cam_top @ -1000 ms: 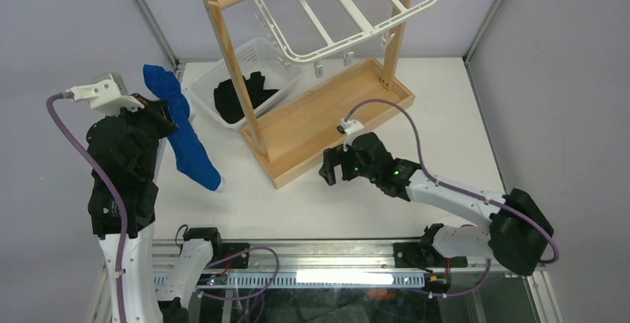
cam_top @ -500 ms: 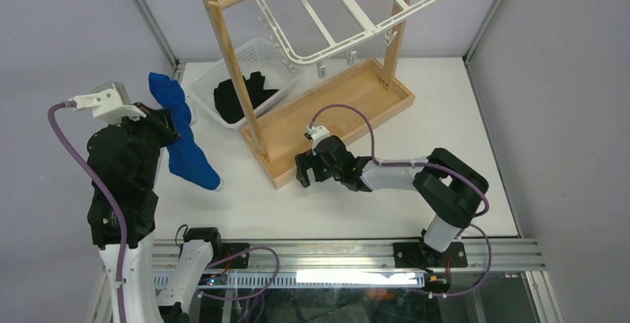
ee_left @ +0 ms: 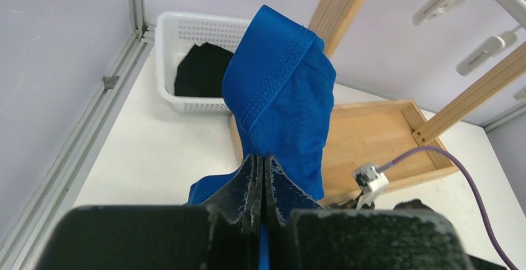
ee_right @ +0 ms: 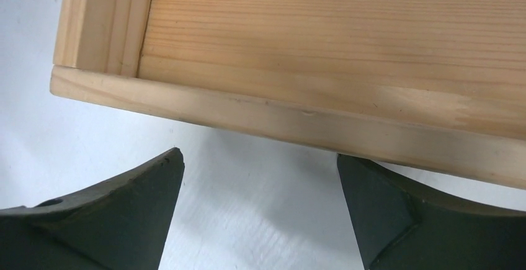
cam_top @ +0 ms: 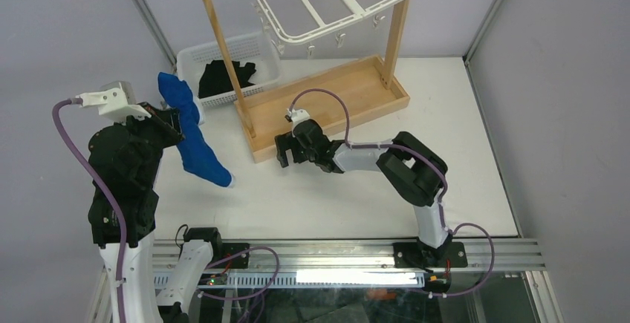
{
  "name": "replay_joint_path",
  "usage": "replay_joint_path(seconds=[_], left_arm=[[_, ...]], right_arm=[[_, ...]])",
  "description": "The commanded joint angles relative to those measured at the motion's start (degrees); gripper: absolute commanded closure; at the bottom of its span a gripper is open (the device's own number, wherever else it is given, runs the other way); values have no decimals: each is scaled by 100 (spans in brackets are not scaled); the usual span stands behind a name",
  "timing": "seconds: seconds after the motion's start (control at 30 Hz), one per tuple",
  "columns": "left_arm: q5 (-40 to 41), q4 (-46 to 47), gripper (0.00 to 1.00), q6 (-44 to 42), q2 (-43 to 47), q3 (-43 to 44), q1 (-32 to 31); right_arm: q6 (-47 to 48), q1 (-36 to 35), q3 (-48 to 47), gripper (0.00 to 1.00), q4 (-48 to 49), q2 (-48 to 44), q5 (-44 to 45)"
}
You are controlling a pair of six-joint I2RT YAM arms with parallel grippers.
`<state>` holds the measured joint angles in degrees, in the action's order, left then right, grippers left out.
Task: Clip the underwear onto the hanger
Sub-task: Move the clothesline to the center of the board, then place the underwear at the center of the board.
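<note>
Underwear (cam_top: pixel 197 145) dangles from my left gripper (cam_top: pixel 172 120), lifted at table's left, well apart from hanger (cam_top: pixel 327 30) up on wooden rack (cam_top: pixel 327 104) at far centre. My right gripper (cam_top: pixel 283 157) sits low by the rack's near-left corner.

Left wrist: left gripper (ee_left: pixel 260 161) pressed together, pinching the underwear (ee_left: pixel 279 102); clips (ee_left: pixel 437 3) far right, out of reach.

Right wrist: right gripper (ee_right: pixel 260 164) spread, empty, just near the rack (ee_right: pixel 279 118) base edge.

Step, I judge: pushing rack base back and left with my right gripper. Next needs the waistband raised to a clip, with my right gripper squeezing that clip.
</note>
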<state>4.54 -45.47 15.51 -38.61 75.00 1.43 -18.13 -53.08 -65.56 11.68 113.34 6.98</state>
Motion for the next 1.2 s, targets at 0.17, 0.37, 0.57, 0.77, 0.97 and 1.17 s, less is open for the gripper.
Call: replay_joint_path(seconds=[0.17,0.37,0.57,0.77,0.97,1.17], left_arm=[[-484,164,100,-165,-135,-186,-73],[-1650,405,100,-212,-296,-470,-91],[-2540,830,100,-53,-381,-916,-140],[-2692,1462,100,387,-360,-1341,-573],[-1786,2353,100,820,-666,-1776,-2322],[-2082,3612,100,842,-1546,-1947,-3617]], right_arm=[[362,825,-607,0,708,63,-227],[658,1045,599,0,1176,-1102,-1058],[658,1253,1713,0,1079,-2733,-1058],[189,1452,2112,0,87,-3782,-328],[158,1643,2604,0,-160,-4736,-928],[302,1660,3028,0,150,-5950,-3013]])
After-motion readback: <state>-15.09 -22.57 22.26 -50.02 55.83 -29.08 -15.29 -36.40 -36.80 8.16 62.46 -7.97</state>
